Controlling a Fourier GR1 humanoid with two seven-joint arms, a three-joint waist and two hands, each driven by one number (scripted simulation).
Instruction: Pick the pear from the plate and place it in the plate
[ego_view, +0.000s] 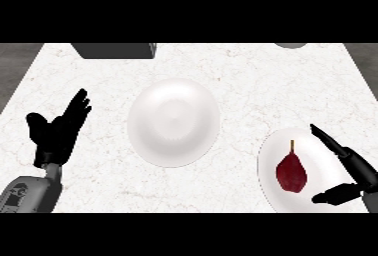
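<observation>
A dark red pear (291, 172) with a thin stem lies on a white plate (275, 192) at the lower right of the counter. My right hand (353, 167) is over that plate's right side, open, fingers stretched up and left and thumb low, a little to the right of the pear and apart from it. A second white plate (174, 122) sits in the middle of the counter with nothing on it. My left hand (57, 131) rests open at the left, fingers up, well away from both plates.
The counter top (251, 75) is pale marble. A dark grey box (116, 49) stands at the far edge, left of centre. A grey round object (291, 45) shows partly at the far right edge.
</observation>
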